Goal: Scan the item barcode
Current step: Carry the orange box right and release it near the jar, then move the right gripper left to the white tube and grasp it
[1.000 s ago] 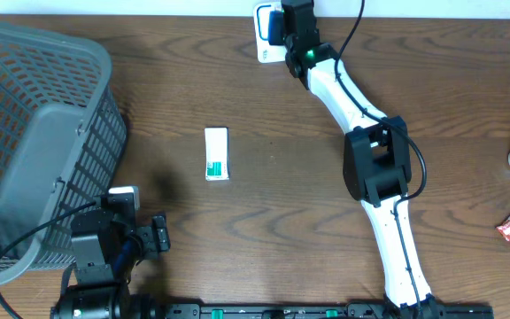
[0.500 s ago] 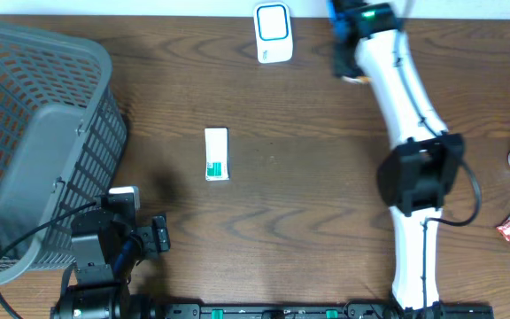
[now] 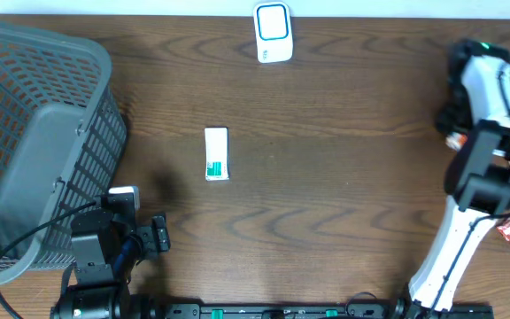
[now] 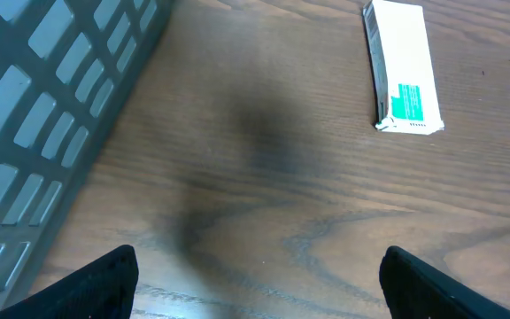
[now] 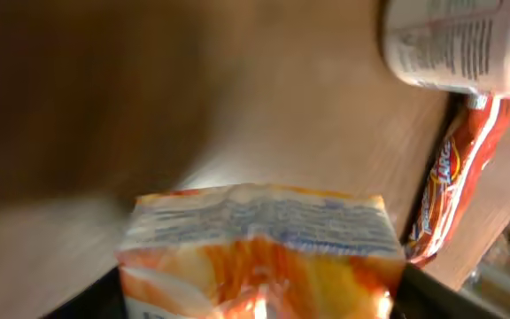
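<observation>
The orange carton (image 5: 255, 235) sat between the fingers of the right gripper (image 5: 259, 297) near the table's (image 3: 343, 186) right edge, clamped or loose I couldn't tell, well apart from the scanner (image 3: 273, 33) at the far edge, while the left gripper (image 4: 259, 279) gaped empty.

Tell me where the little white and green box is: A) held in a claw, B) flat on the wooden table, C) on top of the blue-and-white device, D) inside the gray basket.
B: the white and green box lies flat on the table, apart from the gray basket.
</observation>
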Controlling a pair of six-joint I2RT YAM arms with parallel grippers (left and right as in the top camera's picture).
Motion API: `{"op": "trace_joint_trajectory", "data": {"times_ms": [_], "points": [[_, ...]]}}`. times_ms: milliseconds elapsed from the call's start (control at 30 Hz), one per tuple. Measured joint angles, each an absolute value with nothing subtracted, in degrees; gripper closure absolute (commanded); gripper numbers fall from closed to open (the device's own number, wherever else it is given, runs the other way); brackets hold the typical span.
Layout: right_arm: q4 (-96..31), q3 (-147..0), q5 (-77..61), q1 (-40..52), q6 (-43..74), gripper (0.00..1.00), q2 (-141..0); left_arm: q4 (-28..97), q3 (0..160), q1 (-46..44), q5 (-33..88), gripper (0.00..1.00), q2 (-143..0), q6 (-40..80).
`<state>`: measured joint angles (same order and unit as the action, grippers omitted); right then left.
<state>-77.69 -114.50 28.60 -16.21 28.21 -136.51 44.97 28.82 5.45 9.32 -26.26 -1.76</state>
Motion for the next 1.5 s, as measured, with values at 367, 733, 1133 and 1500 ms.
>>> {"op": "trace_joint_trajectory", "data": {"times_ms": [367, 733, 1133, 1500], "points": [[-78.0, -113.8, 22.2, -24.8, 29.9, 0.01, -136.7, 45.0, 28.8, 5.5, 9.3, 0.12, -26.2, -1.8], [-78.4, -118.4, 3.1, -5.3, 29.5, 0.95, -128.6, 45.0, 28.8, 5.5, 9.3, 0.12, -26.2, -1.8], [-70.6, -118.4, -5.7, 27.4, 29.7, 0.99, -128.2, 45.0, 28.8, 5.5, 9.3, 0.12, -26.2, -1.8], [-53.7, -118.3, -12.7, 44.1, 29.3, 0.99, -129.9, 45.0, 28.8, 5.5, 9.3, 0.12, -26.2, -1.8]]}}
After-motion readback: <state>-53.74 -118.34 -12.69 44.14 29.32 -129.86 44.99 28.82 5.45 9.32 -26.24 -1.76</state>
